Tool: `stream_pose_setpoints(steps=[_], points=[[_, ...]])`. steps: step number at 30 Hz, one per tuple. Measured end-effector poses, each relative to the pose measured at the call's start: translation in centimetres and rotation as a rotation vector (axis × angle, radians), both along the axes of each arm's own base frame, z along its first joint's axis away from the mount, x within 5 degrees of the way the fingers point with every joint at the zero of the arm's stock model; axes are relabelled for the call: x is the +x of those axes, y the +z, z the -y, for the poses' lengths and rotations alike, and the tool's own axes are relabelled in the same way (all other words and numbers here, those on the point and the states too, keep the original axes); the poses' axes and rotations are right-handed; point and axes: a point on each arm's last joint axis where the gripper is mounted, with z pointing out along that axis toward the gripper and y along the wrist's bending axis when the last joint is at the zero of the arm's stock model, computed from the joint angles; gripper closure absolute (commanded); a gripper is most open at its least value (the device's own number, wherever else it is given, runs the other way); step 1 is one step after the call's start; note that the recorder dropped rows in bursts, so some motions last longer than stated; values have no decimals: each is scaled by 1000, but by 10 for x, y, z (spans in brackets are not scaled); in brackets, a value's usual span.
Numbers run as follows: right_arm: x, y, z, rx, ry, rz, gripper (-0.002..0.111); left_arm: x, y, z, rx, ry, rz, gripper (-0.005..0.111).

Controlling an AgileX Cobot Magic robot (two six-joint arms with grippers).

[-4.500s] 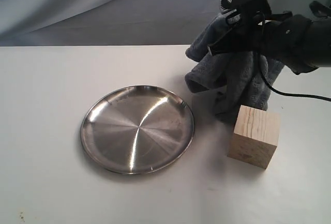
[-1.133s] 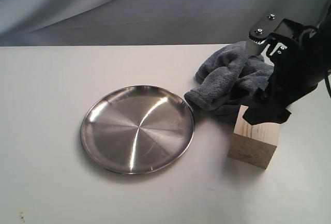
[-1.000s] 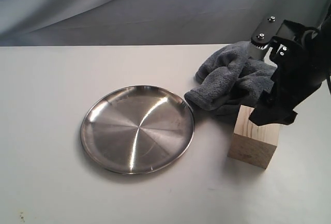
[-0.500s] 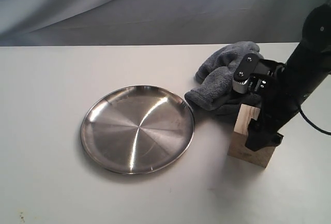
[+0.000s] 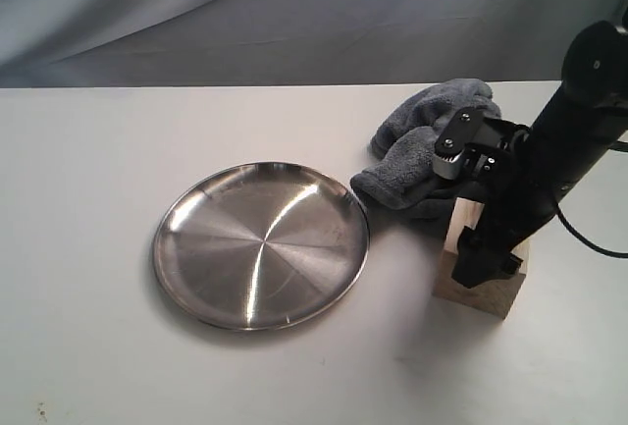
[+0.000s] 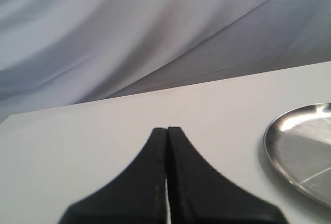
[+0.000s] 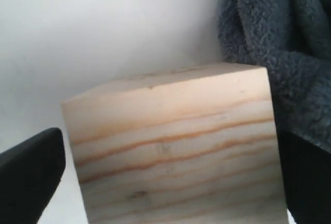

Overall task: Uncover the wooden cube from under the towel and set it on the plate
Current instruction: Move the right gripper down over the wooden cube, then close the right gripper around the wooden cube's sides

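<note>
Uncovering: done, by my judgement. The cube [image 5: 488,295] stands bare on the desk [image 5: 98,150], to the right of the plate [image 5: 260,245] and apart from its rim.
Towel [image 5: 427,155]: bunched in a heap beyond the plate's right rim, with its nearest fold just beside that rim. No part of it lies over the cube.
Plate: carries nothing, so the cube is not yet placed.
Right gripper [image 7: 168,182]: spread wide and lowered over the cube, with one finger on either side. A gap shows between one finger and the wood, so there is no grip yet.
Left gripper [image 6: 166,182]: fingers pressed together and holding nothing, over bare desk with the plate's rim near.
Stage: roughly halfway, with the pick in hand.
Remaining: close on the cube, lift it, carry it left to the plate and set it down.
Obscured: from the room, the right arm covers most of the cube's top and front.
Cut off: the wrist camera loses the cube's base.
Undetermined: whether the towel-side finger touches the wood or the towel, and whether the towel rests against the cube.
Out of sight: the left arm, from the room.
</note>
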Motion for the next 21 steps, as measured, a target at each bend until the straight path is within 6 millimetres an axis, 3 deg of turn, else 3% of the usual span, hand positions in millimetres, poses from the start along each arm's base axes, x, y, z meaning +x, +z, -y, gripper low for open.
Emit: stream_pose_setpoints(steps=[3, 4, 5, 6, 7, 8, 10, 16, 21], points=[[-2, -2, -9, -13, 39, 3, 20, 0, 0, 0, 0, 0, 0, 107], [-3, -2, -12, -19, 54, 5, 36, 0, 0, 0, 0, 0, 0, 107], [-6, -2, -20, -36, 98, 10, 44, 0, 0, 0, 0, 0, 0, 107], [-8, -2, -23, -46, 117, 13, 62, 0, 0, 0, 0, 0, 0, 107], [-10, -2, -28, -83, 169, 19, 69, 0, 0, 0, 0, 0, 0, 107], [-11, -2, -29, -103, 191, 23, 85, 0, 0, 0, 0, 0, 0, 107], [-11, -2, -30, -136, 221, 31, 107, 0, 0, 0, 0, 0, 0, 107], [-18, 7, -33, -144, 241, 34, 108, 0, 0, 0, 0, 0, 0, 107], [-29, 50, -33, -71, 218, 149, 108, 0, 0, 0, 0, 0, 0, 107]])
